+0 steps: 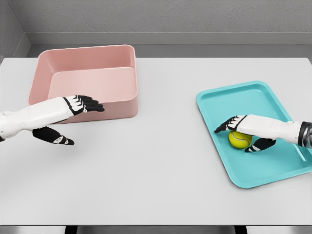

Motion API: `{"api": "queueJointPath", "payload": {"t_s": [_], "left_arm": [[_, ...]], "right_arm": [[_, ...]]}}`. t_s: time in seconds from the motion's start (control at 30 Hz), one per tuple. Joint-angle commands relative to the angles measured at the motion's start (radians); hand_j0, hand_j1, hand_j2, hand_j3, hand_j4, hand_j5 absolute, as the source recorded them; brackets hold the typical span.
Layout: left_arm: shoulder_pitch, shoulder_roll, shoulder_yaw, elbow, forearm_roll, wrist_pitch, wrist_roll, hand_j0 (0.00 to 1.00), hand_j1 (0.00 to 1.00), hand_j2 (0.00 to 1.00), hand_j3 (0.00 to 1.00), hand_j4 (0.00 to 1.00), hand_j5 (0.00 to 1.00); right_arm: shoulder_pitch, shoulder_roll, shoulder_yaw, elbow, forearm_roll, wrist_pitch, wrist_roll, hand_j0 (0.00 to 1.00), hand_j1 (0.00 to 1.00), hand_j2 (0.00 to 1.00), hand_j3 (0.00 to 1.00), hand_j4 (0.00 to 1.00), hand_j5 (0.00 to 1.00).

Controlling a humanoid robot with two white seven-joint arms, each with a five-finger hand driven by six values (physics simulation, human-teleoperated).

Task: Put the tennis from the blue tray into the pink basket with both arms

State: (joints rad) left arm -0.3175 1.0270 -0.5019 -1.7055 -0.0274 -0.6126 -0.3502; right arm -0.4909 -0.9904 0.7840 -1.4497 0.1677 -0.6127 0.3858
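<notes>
A pale grey bench (161, 170) fills most of the head view, running back to a grey wall. On its far left part sits the pink basket (124, 105), a deep square tub with rounded corners, its inside bare. On the right part lies the blue tray (253, 92), a shallow turquoise rectangle turned slightly off square to the bench edge, well apart from the basket.

The left arm comes in from the left edge, and the left robot hand (80, 109) hangs just in front of the basket's near wall. Its dark fingers (92, 105) are stretched out toward the right and the thumb (56, 138) drops away below them, so the hand is spread and holds nothing.

The right arm comes in from the right edge over the tray. The right robot hand (243, 129) lies over the tennis ball (239, 140), fingers reaching left across its top and thumb curving along its right side. The hand cups the ball, though whether it is firmly gripped cannot be told. The yellow-green ball rests on the tray floor near the middle of the tray.
</notes>
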Motion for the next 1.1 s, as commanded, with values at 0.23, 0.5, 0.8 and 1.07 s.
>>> {"api": "queueJointPath", "payload": {"t_s": [0.23,0.5,0.8,1.07], "left_arm": [[0.0,0.002,-0.001,0.0,0.007,0.002,0.0,1.0,1.0,1.0,1.0,1.0,1.0],[0.0,0.002,-0.001,0.0,0.007,0.002,0.0,1.0,1.0,1.0,1.0,1.0,1.0],[-0.003,0.002,0.0,0.001,0.007,0.002,0.0,1.0,1.0,1.0,1.0,1.0,1.0],[-0.002,0.002,0.0,0.001,0.007,0.002,0.002,1.0,1.0,1.0,1.0,1.0,1.0]], "right_arm": [[0.0,0.018,-0.002,0.028,0.006,0.002,0.001,0.69,0.69,0.69,0.69,0.69,0.69],[-0.002,0.024,-0.003,0.029,0.006,0.002,0.001,0.67,0.67,0.67,0.67,0.67,0.67],[-0.009,0.003,-0.074,0.018,0.001,0.002,-0.002,0.67,0.67,0.67,0.67,0.67,0.67],[-0.052,0.004,-0.089,-0.032,-0.03,0.002,-0.016,0.66,0.66,0.66,0.66,0.66,0.66]]}}
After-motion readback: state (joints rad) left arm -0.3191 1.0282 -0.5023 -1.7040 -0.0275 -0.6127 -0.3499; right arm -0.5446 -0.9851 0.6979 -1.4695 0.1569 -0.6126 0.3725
